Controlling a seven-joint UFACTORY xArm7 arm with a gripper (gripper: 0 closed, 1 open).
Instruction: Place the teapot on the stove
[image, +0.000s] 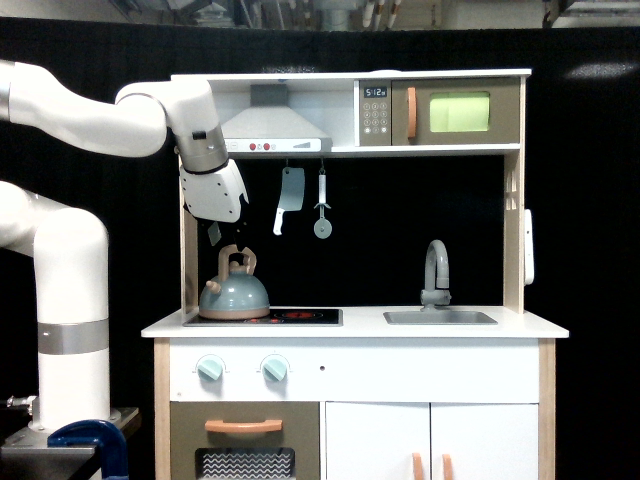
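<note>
The blue-grey teapot (233, 293) stands upright on the left end of the black stove (300, 316), its tan loop handle pointing up. My gripper (227, 236) hangs just above that handle, open, with nothing between its fingers (214, 234). A dark fingertip still overlaps the top of the handle in the view. The white arm reaches in from the exterior view's left, beside the range hood.
A toy cleaver (290, 197) and a round utensil (322, 205) hang from the shelf right of my gripper. The hood (272, 128) sits close to the right of the wrist. The kitchen's left side post (186, 270) stands beside the teapot. The sink (440, 317) and grey faucet (435, 272) lie further right.
</note>
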